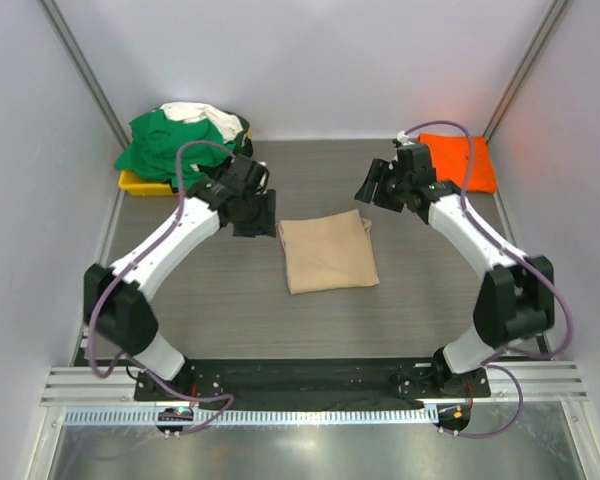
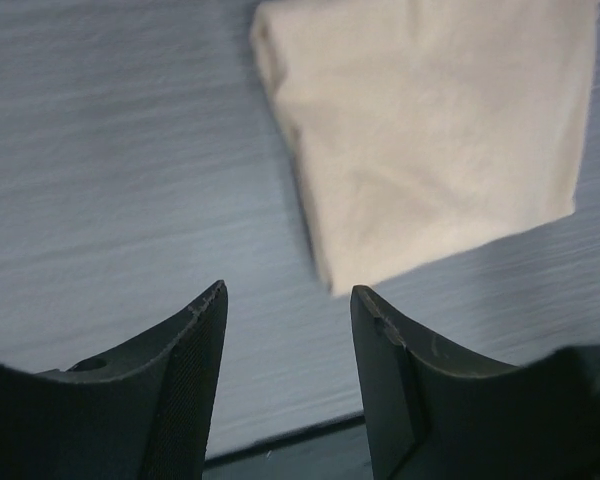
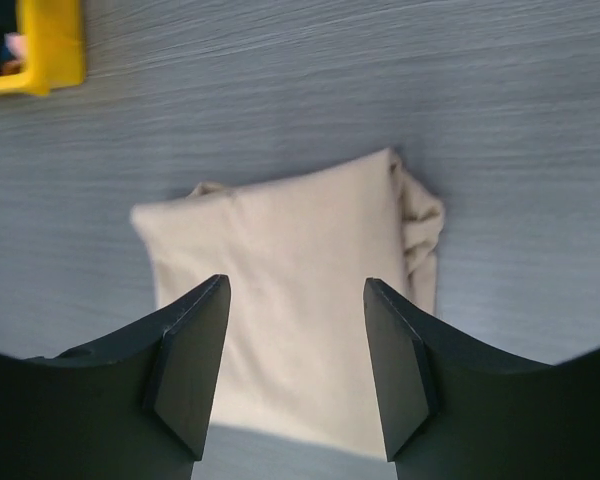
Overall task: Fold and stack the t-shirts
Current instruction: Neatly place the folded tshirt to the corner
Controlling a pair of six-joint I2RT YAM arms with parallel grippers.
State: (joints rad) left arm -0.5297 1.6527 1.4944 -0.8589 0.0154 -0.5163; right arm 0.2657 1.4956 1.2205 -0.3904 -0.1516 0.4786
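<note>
Grey table (image 1: pixel 420 300) spanned by both arms. Folded tan shirt (image 1: pixel 327 252) laid flat just ahead of left gripper (image 2: pixel 289 290), beneath right gripper (image 3: pixel 296 285), touched by neither. Both jaw pairs spread, empty. Folded orange shirt (image 1: pixel 460 160) seen behind right gripper.

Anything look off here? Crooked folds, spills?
Minor only. The tan t-shirt is folded but lies slightly rotated, and one side of it is bunched and lumpy. The green t-shirt and white t-shirt are heaped unfolded, spilling over the yellow tray rim. The orange t-shirt looks neatly folded.
</note>
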